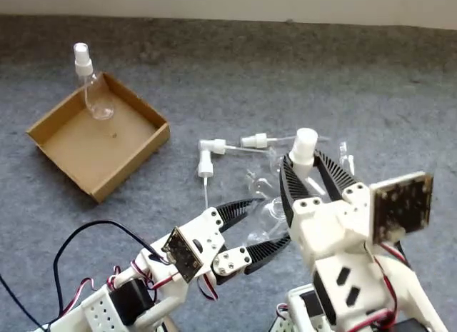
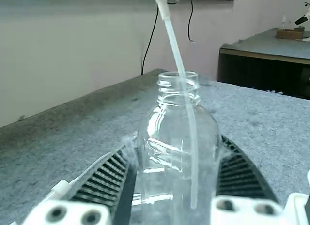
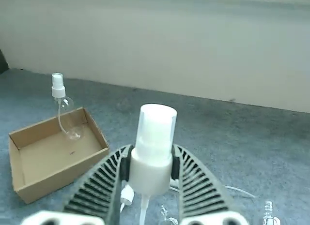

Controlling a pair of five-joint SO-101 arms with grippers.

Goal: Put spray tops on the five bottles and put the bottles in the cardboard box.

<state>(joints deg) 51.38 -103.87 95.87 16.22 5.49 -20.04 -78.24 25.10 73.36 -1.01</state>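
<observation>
My left gripper [image 1: 273, 219] is shut on a clear bottle [image 1: 270, 209], which stands upright between its black fingers [image 2: 104, 179] in the left wrist view. My right gripper [image 1: 303, 159] is shut on a white spray top [image 1: 305, 143] just above that bottle. The top's thin tube [image 2: 183, 84] runs down through the bottle's neck [image 2: 178, 82]. In the right wrist view the spray top [image 3: 154, 138] sits upright between the ribbed fingers [image 3: 99, 184]. The cardboard box [image 1: 143, 150] lies at the far left and holds one bottle with a spray top [image 1: 89, 78].
Three loose spray tops [image 1: 211, 146] [image 1: 206, 164] [image 1: 257, 141] lie on the grey carpet in the middle. Clear bare bottles [image 1: 257, 182] [image 1: 346, 157] lie near them. The box [image 3: 22, 138] and its capped bottle [image 3: 62, 111] appear far off in the right wrist view.
</observation>
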